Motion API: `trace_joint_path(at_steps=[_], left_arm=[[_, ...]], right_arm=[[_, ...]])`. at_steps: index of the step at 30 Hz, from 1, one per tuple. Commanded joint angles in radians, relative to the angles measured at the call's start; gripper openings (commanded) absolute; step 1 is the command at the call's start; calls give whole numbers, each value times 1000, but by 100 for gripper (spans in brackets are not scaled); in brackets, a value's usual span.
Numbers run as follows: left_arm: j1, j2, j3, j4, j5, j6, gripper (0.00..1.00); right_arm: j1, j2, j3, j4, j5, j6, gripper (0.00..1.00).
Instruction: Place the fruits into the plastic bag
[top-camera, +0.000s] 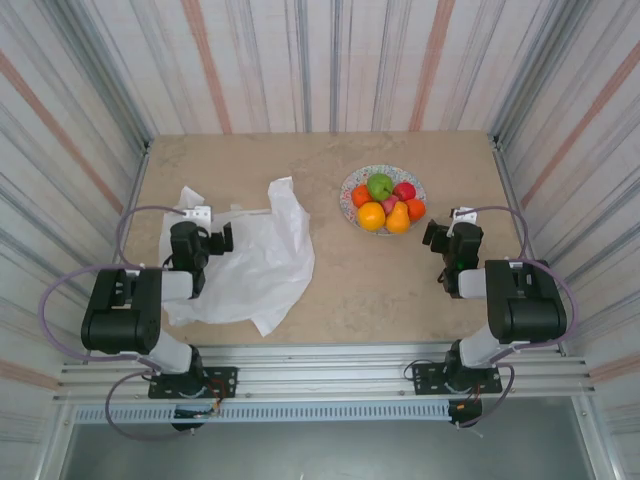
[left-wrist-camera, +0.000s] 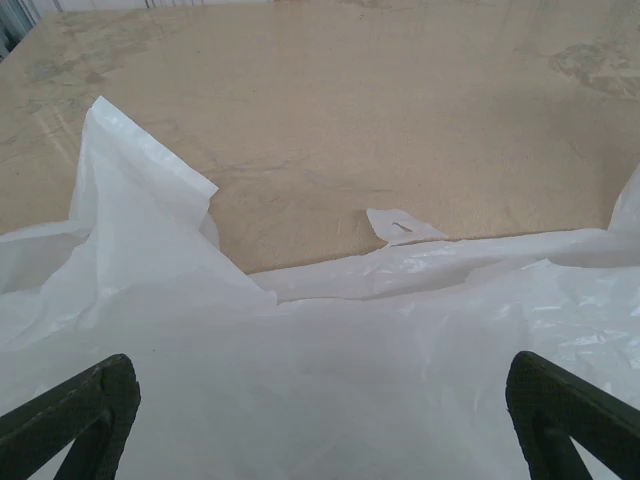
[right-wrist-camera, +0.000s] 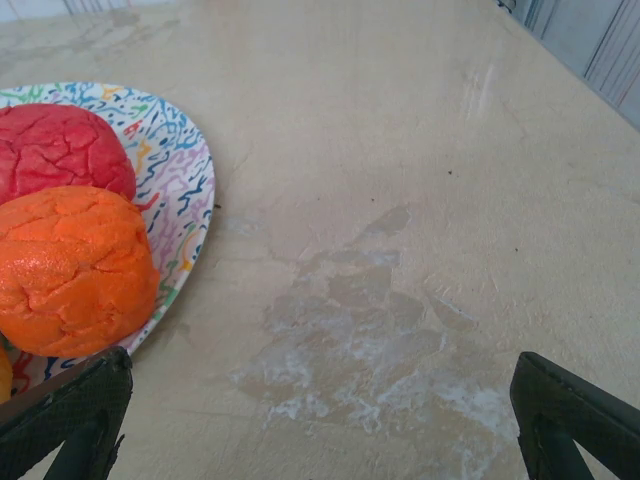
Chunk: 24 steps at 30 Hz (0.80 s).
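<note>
Fruits (top-camera: 383, 203) on the plate (right-wrist-camera: 190, 160) lie just left of spread right jaws.

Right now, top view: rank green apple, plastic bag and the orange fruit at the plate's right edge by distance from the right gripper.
1. orange fruit, at the right edge of the plate, just beside the right gripper.
2. green apple, at the plate's far side.
3. plastic bag, over on the left.

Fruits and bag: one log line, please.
fruits: on plate | plastic bag: lying flat | left gripper: open over bag | right gripper: open near plate
</note>
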Motion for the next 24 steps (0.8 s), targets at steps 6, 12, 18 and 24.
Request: trace_joint_path(at_steps=[6, 12, 18, 24], left_arm=[[2, -9, -3, 27, -1, 6, 99], [2, -9, -3, 27, 0, 7, 99], [2, -8, -3, 27, -1, 5, 99], [3, -8, -3, 28, 0, 6, 99]], right_arm=[[-1, -8, 15, 16, -3, 2, 99], [-1, -7, 16, 15, -3, 2, 99], [-4, -7, 16, 14, -7, 3, 99], [-12, -7, 17, 10, -26, 8, 99]])
